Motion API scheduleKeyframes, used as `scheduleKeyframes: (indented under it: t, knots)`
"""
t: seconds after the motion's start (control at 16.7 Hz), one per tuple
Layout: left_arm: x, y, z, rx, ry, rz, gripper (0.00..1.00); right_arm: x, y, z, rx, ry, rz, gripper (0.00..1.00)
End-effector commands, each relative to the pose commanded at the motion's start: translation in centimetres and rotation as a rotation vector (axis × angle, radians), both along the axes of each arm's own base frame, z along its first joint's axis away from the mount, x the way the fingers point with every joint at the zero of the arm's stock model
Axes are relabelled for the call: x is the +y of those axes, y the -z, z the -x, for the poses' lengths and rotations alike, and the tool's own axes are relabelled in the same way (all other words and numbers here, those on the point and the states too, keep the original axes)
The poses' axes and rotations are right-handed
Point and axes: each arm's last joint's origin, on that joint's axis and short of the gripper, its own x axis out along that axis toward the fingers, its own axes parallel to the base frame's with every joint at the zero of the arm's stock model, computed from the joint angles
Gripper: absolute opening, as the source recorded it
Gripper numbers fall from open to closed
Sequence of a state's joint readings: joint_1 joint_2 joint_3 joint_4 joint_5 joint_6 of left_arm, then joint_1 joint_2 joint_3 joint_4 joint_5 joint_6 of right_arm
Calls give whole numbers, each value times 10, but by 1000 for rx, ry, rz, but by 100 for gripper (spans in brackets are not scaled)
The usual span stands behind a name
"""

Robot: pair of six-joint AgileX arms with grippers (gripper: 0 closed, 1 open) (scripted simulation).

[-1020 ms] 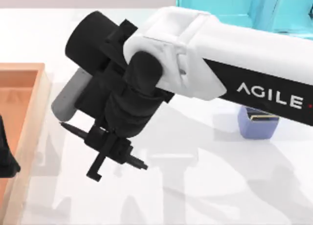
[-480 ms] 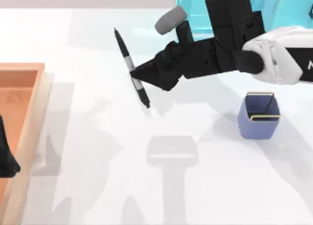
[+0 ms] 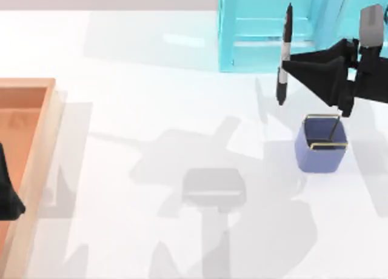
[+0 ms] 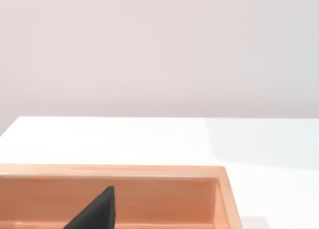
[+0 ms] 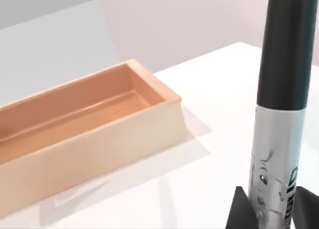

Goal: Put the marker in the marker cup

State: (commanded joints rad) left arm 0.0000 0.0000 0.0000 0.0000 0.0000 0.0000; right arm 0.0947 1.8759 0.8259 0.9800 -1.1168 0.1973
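Observation:
My right gripper (image 3: 290, 67) is shut on the marker (image 3: 283, 56), a thin stick with black ends and a pale grey middle. It holds the marker at its grey part, above the table at the back right. The marker lies lengthwise front to back in the top view, just left of and behind the marker cup (image 3: 321, 147), a small periwinkle-blue square cup with a gold wire rim. In the right wrist view the marker (image 5: 279, 114) stands tall between the two dark fingertips (image 5: 239, 210). My left gripper (image 3: 7, 199) sits parked over the wooden tray at the left edge.
A long open wooden tray (image 3: 43, 147) lies along the left side, and the wrist views show it too (image 5: 99, 139) (image 4: 222, 189). A large turquoise shelf (image 3: 254, 30) stands at the back right, right behind the marker. A grey shadow marks the table's middle.
My right arm has swung from the table's left-middle to the back right, carrying the marker with it. The marker now hangs close to the cup. The left arm has not moved.

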Motion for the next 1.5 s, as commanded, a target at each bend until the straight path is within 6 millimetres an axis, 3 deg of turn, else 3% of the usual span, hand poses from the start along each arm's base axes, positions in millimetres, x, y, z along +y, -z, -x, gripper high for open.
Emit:
scheduleKeyframes:
  t: [0.24, 0.48, 1.32, 1.5]
  knots:
    - [0, 0, 0, 0, 0, 0, 100, -52, -6, 27, -156, 87, -22, 0]
    - [0, 0, 0, 0, 0, 0, 100, -77, -15, 46, -270, 141, -14, 0]
    - [0, 0, 0, 0, 0, 0, 100, -76, -15, 47, -284, 146, -12, 0]
    - [0, 0, 0, 0, 0, 0, 100, -76, -15, 47, -284, 146, -12, 23]
